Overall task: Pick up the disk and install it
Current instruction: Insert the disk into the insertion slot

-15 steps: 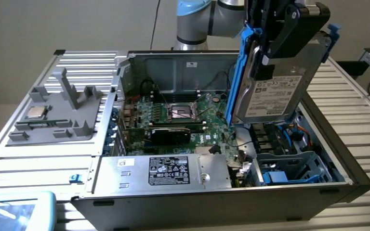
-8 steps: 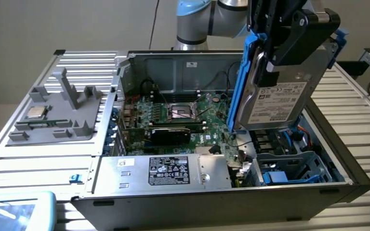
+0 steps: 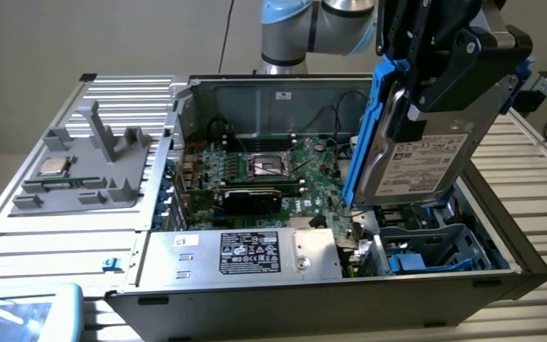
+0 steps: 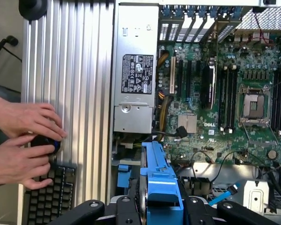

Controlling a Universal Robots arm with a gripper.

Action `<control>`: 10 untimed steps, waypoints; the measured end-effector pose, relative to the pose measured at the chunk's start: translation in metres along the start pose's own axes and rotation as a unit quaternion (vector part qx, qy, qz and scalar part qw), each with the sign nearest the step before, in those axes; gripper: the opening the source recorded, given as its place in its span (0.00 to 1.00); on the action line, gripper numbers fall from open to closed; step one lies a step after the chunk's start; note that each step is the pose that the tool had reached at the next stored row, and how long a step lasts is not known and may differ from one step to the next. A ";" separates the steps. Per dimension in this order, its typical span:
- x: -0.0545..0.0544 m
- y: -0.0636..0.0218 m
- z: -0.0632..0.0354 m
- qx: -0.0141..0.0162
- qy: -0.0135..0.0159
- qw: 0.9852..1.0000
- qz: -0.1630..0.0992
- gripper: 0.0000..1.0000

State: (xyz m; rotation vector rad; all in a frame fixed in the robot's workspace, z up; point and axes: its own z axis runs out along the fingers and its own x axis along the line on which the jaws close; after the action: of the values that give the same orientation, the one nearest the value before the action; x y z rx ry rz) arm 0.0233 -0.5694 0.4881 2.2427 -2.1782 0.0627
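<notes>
Above the open computer case [image 3: 302, 303], over the blue drive cage [image 3: 440, 249] at its corner beside the power supply [image 3: 183, 249], the tool [image 3: 454, 85] clamps the disk [image 3: 426, 160] by its blue carrier. The disk's long axis hangs nearly upright, lower end aimed toward that cage. Its white label's print is unreadable. Deeper inside the case, the motherboard [image 4: 210, 132] reads DELL.
</notes>
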 end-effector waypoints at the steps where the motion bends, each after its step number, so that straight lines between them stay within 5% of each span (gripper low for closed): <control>1: 0.002 -0.0011 0.0001 0.000 0.000 1.000 0.000 0.37; 10: 0.016 -0.0177 0.0014 -0.001 0.000 1.000 0.000 0.37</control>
State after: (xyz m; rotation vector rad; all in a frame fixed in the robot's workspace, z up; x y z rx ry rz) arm 0.0415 -0.5851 0.4876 2.2417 -2.1772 0.0602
